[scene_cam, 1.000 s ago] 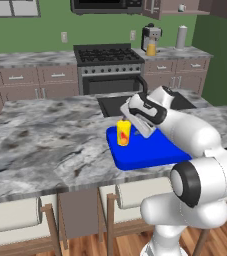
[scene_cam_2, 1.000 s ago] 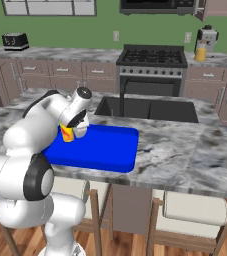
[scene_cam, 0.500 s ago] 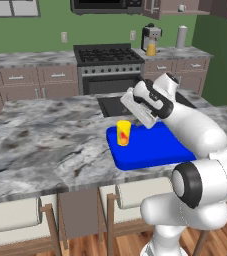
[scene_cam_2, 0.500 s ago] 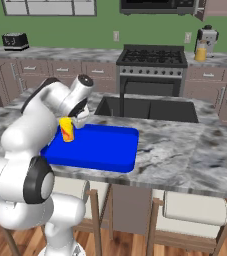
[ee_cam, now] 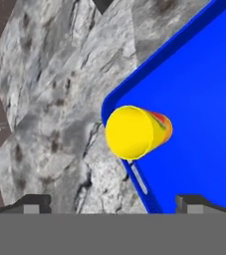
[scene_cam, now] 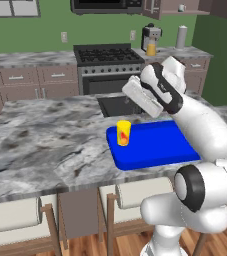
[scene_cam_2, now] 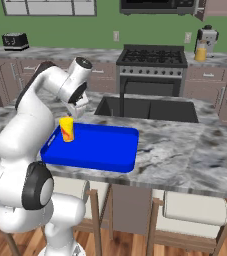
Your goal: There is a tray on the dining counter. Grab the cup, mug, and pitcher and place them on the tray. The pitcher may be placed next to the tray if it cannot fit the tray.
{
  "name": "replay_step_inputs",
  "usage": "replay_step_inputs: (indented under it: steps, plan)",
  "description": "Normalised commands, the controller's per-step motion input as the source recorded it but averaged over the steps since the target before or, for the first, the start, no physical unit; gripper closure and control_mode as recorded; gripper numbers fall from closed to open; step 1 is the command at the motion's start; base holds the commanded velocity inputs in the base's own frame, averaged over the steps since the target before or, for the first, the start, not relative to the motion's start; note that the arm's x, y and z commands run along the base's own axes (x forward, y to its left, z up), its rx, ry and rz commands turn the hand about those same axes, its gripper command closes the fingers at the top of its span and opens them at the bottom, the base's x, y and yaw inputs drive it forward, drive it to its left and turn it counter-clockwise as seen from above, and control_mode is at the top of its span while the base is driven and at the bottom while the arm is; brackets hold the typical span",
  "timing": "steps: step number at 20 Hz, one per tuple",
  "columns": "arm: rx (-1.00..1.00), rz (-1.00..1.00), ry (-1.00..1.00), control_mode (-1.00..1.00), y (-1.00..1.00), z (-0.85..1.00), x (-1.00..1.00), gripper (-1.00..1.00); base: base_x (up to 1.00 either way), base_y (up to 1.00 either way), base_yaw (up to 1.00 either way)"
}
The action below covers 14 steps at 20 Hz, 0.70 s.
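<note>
I see the cup (scene_cam: 123, 133), a small yellow tumbler with a red-orange mark on its side, standing upright just inside the left end of the blue tray (scene_cam: 157, 150) on the dining counter (scene_cam: 45, 150). My gripper (ee_cam: 112, 201) hangs above it with its jaws spread wide and nothing between them. In the hand view the tray is cut off at the right edge. Compared with a second ago, the gripper has risen clear of the cup, which has stayed put.

A home kitchen: gas stove (scene_cam: 106, 54), sink (scene_cam_2: 146, 108), marbled dining counter (scene_cam: 40, 145), stools (scene_cam_2: 195, 210).
</note>
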Motion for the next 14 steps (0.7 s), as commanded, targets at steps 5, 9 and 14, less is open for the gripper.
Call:
replay_step_inputs:
  steps: [5, 9, 14]
  plan:
    - [-0.13, 0.14, -0.04, -1.0, -0.19, 0.35, -0.52, -1.0, 0.0, 0.0, 0.0]
    - [-0.13, 0.15, -0.07, -1.0, -0.27, 0.33, -0.65, -1.0, 0.0, 0.0, 0.0]
    - [-0.13, 0.17, -0.08, -1.0, -0.35, 0.31, -0.73, -1.0, 0.0, 0.0, 0.0]
